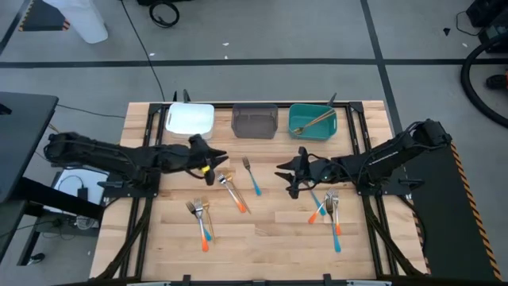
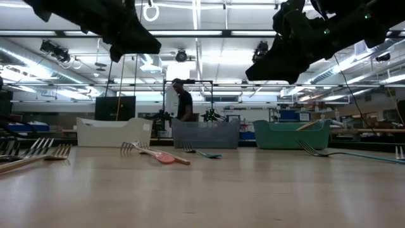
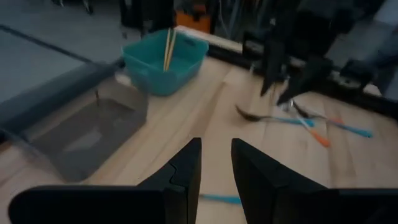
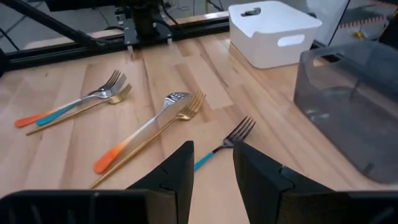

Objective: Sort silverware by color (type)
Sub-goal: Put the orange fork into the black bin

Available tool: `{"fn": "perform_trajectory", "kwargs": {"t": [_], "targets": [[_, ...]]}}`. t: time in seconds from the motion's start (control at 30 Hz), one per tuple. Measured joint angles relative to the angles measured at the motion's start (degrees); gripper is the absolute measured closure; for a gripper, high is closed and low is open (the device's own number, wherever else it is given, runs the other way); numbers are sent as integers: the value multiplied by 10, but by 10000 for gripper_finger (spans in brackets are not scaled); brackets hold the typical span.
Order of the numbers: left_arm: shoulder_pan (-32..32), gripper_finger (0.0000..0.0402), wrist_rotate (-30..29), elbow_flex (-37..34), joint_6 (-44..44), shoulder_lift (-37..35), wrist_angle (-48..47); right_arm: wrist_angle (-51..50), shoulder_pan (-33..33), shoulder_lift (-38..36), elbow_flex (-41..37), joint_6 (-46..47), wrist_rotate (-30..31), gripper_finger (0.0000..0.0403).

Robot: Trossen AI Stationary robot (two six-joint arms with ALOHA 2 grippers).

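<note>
Silverware is lying scattered on the counter (image 1: 262,230), with gold pieces already in the teal bin (image 1: 312,121); the grey bin (image 1: 255,120) and white bin (image 1: 190,119) are sitting beside it. Between the arms, a blue-handled fork (image 1: 252,175) is waiting near a gold fork (image 4: 152,138) that is touching an orange-handled utensil (image 4: 138,134). Both the left pincer (image 3: 214,165) and right pincer (image 4: 212,163) are hovering with fingers apart, holding nothing. Probably the blue-handled fork is next: straddling its handle squarely, clear of neighbours, should be giving a clean lift.
</note>
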Motion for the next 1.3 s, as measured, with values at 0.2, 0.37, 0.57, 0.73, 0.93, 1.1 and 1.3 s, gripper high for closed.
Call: {"fn": "perform_trajectory", "kwargs": {"t": [0.2, 0.37, 0.57, 0.73, 0.93, 1.1, 1.3], "targets": [[-39, 306, 8, 59, -30, 57, -92, -1, -1, 0, 0, -45, 2, 280], [-73, 306, 20, 112, -53, 109, -229, 2, -3, 0, 0, -77, 18, 280], [-95, 306, 70, 156, -94, 147, -305, 14, -11, 0, 0, -130, 22, 280], [-116, 306, 78, 170, 0, 181, -326, 46, -21, 0, 0, -169, 21, 280], [-124, 306, 78, 170, 158, 218, -325, 65, -34, 0, 0, -200, 16, 280], [-124, 304, 78, 170, 221, 251, -324, 71, -47, 0, 0, -208, 15, 280], [-123, 262, 74, 170, 263, 293, -321, 70, -64, 0, 0, -207, -6, 280]]}}
